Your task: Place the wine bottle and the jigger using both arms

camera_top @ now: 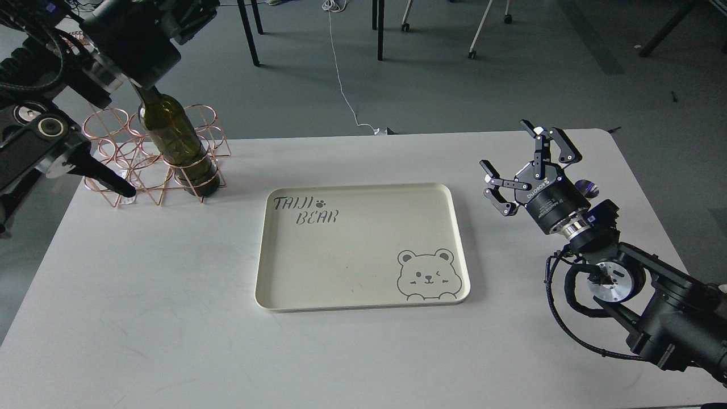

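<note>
The wine bottle stands tilted in a copper wire rack at the table's far left. Its neck is hidden behind my left arm, which comes in from the top left. My left gripper is at the top edge, over the bottle's neck; its fingers are dark and cut off. My right gripper is open above the table's right side, fingers spread and empty. Only a shiny silver rim of the jigger shows just behind the right gripper's body; the rest is hidden.
A cream tray printed "TAIJI BEAR" with a bear face lies in the middle of the white table. Chair and table legs stand on the floor beyond the far edge.
</note>
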